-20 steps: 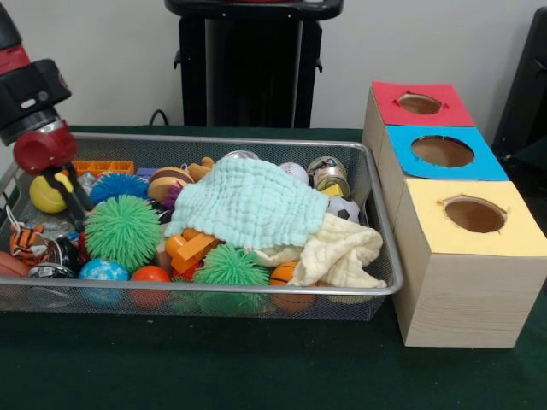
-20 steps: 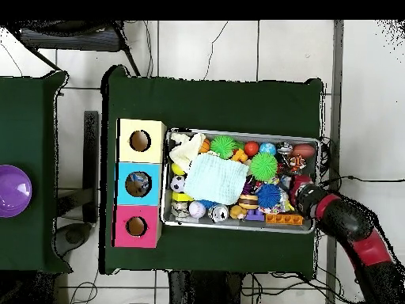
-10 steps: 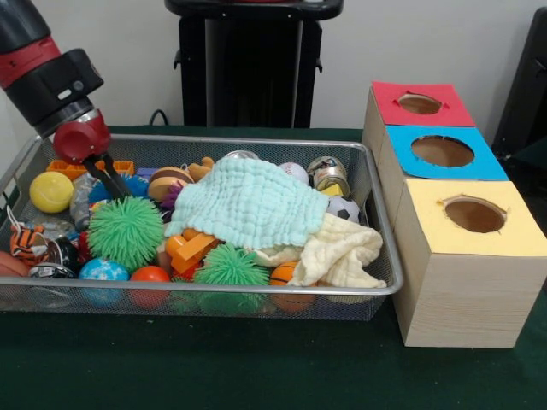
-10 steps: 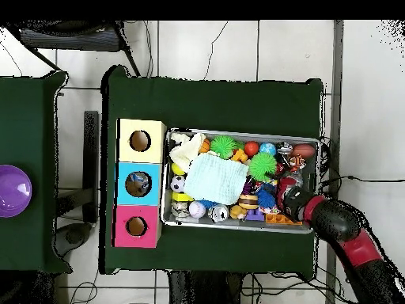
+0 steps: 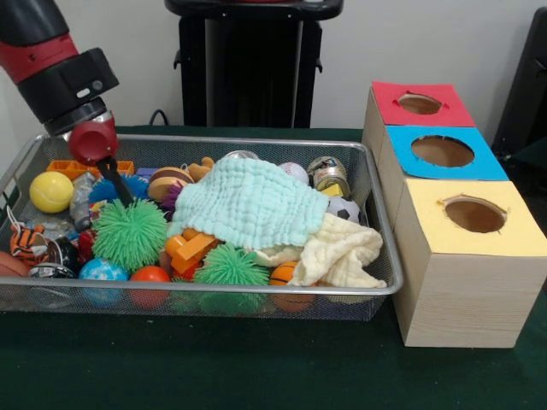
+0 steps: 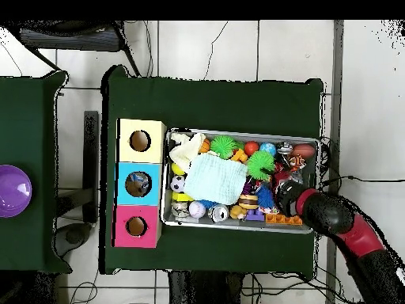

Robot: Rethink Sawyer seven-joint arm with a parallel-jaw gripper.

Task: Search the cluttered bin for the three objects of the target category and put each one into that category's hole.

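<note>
We read the large green spiky ball (image 5: 128,234) as the likeliest target, a judgement only, since the task sentence does not name the category; it sits among the clutter at the bin's left end in the front view, with a second green spiky ball (image 5: 229,266) by the front wall and a blue spiky ball (image 5: 117,188) just behind it. The gripper (image 5: 122,196) hangs directly over the big ball's upper edge, its dark tips nearly touching the spikes, so the ball lies just below and slightly forward of the jaws. Whether the jaws are parted or closed we cannot tell, and they carry nothing that we can see. The ball is round, with no long axis to align to. Around it, the wire bin (image 5: 256,289) holds a yellow ball (image 5: 49,191), a mint cloth (image 5: 248,202) covering the middle, and a cream cloth (image 5: 340,253). Beside the bin on the green tabletop (image 5: 214,367) stands the wooden box with its red hole (image 5: 420,103), blue hole (image 5: 442,151) and yellow hole (image 5: 475,215).
</note>
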